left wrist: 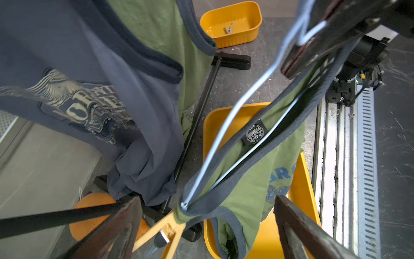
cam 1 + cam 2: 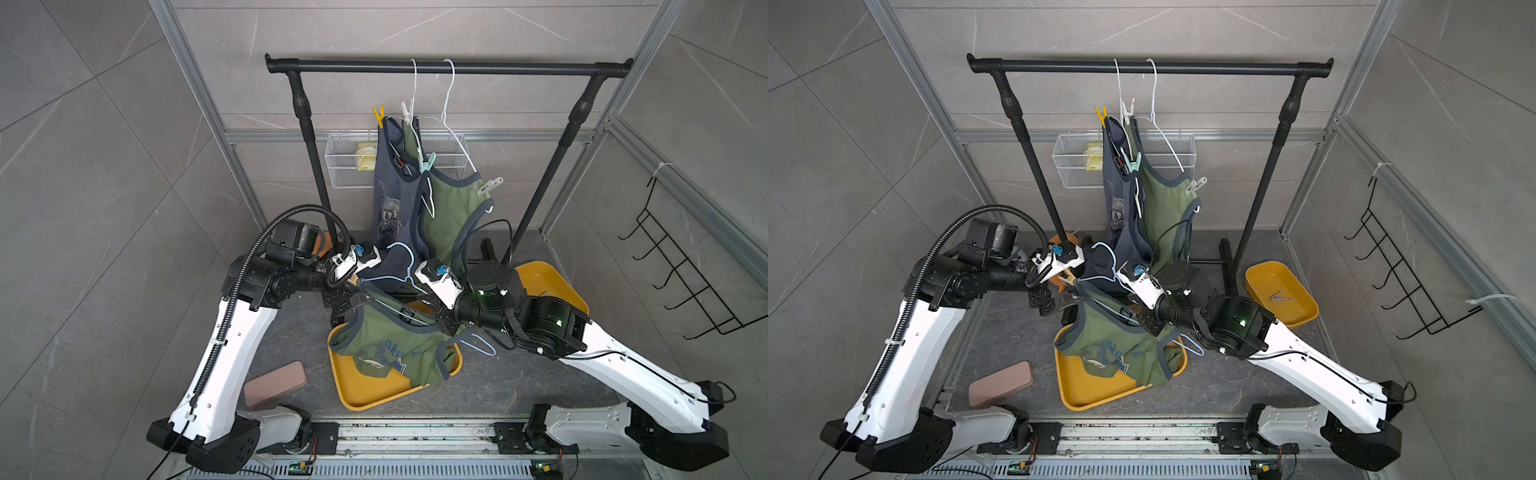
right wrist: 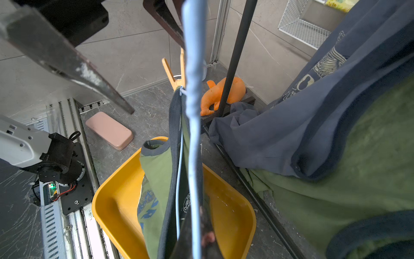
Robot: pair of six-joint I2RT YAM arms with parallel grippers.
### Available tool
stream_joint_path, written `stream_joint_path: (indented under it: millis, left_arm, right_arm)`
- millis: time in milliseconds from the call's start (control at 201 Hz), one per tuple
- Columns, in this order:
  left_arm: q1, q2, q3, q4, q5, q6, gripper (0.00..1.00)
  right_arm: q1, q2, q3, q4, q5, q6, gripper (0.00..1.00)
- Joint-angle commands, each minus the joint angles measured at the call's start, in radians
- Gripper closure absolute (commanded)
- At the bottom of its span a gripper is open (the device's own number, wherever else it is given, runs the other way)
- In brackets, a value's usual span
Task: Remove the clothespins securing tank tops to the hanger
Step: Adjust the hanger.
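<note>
Straddling the orange-tan clothespin point(image 1: 165, 228), the left gripper point(image 1: 207, 199) is held wide at the end of the light-blue hanger point(image 1: 233, 116), where the pin is clamped on a strap of the olive tank top point(image 1: 246, 179); contact between fingers and pin cannot be judged. The right gripper point(image 3: 198, 226) is closed tight on the same hanger's wire. The top's hem is draped into the large yellow tray point(image 2: 374, 390) near the surface's front edge, spilling over its right rim. A pale clothespin point(image 2: 1280, 297) is laid in the small yellow tub point(image 2: 1266, 274) by the right edge. Free room is confined by the slate-blue tank top point(image 2: 386, 203), hung from the black rail point(image 2: 519, 68) just beside both grippers. The pin's biting end is hidden under fabric.
</note>
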Motion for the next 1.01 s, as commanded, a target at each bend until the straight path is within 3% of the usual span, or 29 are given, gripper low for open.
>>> stream_joint_path:
  millis: [0, 234, 493, 742, 1000]
  left_arm:
    - [0.087, 0.005, 0.044, 0.051, 0.110, -0.049, 0.02]
    - [0.219, 0.019, 0.036, 0.070, 0.295, -0.074, 0.01]
    - [0.225, 0.028, 0.027, -0.121, 0.462, 0.165, 0.01]
    - [0.225, 0.049, 0.027, -0.289, 0.487, 0.322, 0.06]
    - [0.226, 0.006, -0.017, -0.290, 0.525, 0.372, 0.09]
  right_arm:
    - [-0.003, -0.039, -0.014, 0.015, -0.010, 0.023, 1.00]
    - [-0.004, -0.071, -0.021, -0.002, -0.042, 0.021, 1.00]
    - [-0.004, -0.036, 0.036, -0.075, -0.104, 0.002, 1.00]
    - [-0.004, -0.039, 0.083, -0.115, -0.163, -0.011, 1.00]
    - [-0.018, -0.039, 0.153, -0.176, -0.228, -0.017, 1.00]
